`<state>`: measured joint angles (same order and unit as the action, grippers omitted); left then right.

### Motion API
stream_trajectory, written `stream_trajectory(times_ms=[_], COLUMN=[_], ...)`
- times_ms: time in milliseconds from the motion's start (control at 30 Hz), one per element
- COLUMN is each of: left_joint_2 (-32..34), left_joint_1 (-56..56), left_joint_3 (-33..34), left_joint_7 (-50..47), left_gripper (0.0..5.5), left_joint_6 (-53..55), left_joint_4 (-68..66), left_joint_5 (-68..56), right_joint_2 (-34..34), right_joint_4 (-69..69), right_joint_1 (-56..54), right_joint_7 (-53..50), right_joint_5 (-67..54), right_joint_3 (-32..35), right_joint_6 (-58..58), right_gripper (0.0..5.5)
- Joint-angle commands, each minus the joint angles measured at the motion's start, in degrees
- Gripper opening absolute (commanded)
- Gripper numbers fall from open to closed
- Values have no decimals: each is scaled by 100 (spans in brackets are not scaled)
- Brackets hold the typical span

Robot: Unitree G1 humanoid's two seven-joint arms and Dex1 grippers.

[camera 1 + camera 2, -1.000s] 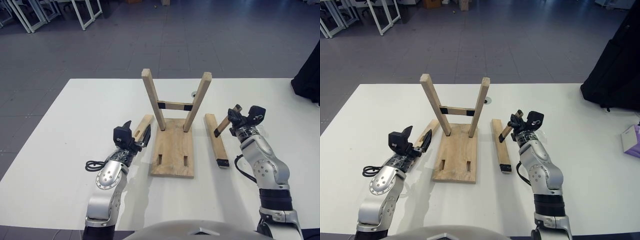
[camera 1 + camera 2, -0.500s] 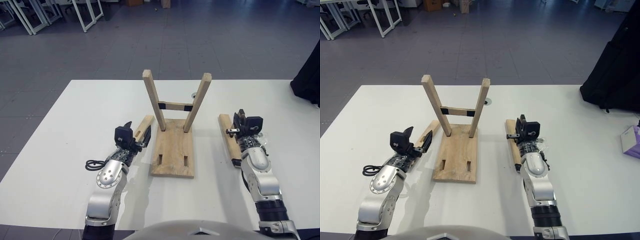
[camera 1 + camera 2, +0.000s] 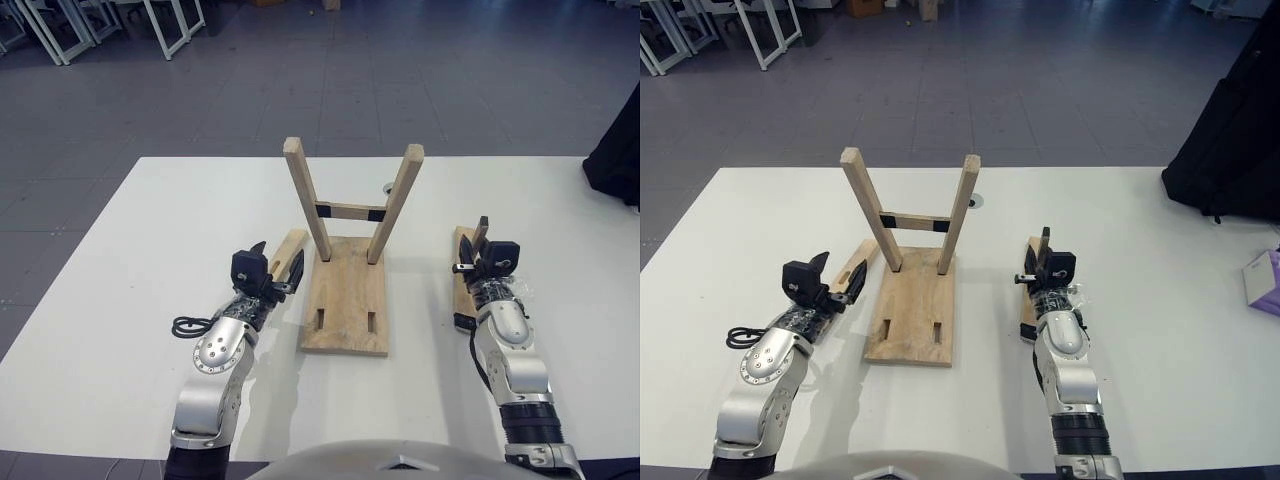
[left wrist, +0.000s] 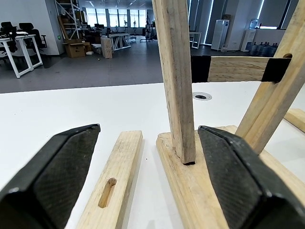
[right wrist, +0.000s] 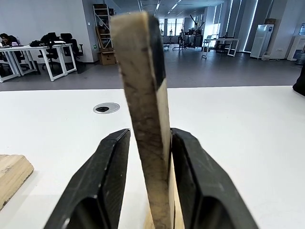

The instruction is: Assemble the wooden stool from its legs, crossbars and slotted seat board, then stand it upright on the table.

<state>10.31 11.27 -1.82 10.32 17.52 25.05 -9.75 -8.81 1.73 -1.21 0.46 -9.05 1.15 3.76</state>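
Right fingers (image 5: 106, 186) were open around a loose crossbar (image 5: 143, 95) upright over a loose leg (image 3: 460, 298) lying at 3 o'clock of the seat board (image 3: 345, 290). Left fingers (image 4: 52, 176) were spread beside a second loose leg (image 3: 289, 248) at 9 o'clock. One leg pair (image 3: 305, 200) stood slotted at the board's 12 o'clock end, while the near slots (image 3: 320, 318) awaited filling. The loose crossbar's lower end was hidden.

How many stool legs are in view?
4 legs. Two stand in the seat board, joined by a crossbar. One lies on the table left of the board. One lies right of it, beneath the right gripper open around a second crossbar.
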Motion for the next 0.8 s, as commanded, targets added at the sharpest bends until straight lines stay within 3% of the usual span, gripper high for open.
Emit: stream_trajectory(times_ms=[33, 100, 200, 333, 467, 633, 733, 800], left_joint_2=[32, 29, -15, -57, -39, -54, -19, -10], left_joint_1=[-34, -31, 15, -20, -126, -180, -268, -252], left_joint_3=[-25, -19, -60, -71, -46, -55, -17, 12], left_joint_7=[19, 9, -33, -35, -7, -1, 32, 23], left_gripper=[380, 380, 380, 380, 380, 380, 380, 380], left_joint_6=[58, 56, 38, 27, 32, 45, 53, 46], left_joint_4=[-35, -33, -17, -61, -113, -149, -194, -176], left_joint_5=[77, 80, 113, 143, 148, 140, 125, 130], right_joint_2=[-45, -143, -325, -341, -282, 5, 37, -281], right_joint_4=[827, 1419, 1874, 1386, 579, 230, 745, 1748], right_joint_1=[-405, -851, -2038, -3447, -2906, -2307, -2871, -3086], right_joint_7=[-178, -390, -774, -965, -790, -821, -710, -599], right_joint_5=[-43, -35, 9, -92, 90, 137, -113, -130], right_joint_3=[230, 416, 734, 974, 691, 715, 1124, 1168], right_joint_6=[825, 1537, 2846, 3827, 4517, 4298, 3611, 3776], right_gripper=[230, 262, 262, 262, 262, 262, 262, 297])
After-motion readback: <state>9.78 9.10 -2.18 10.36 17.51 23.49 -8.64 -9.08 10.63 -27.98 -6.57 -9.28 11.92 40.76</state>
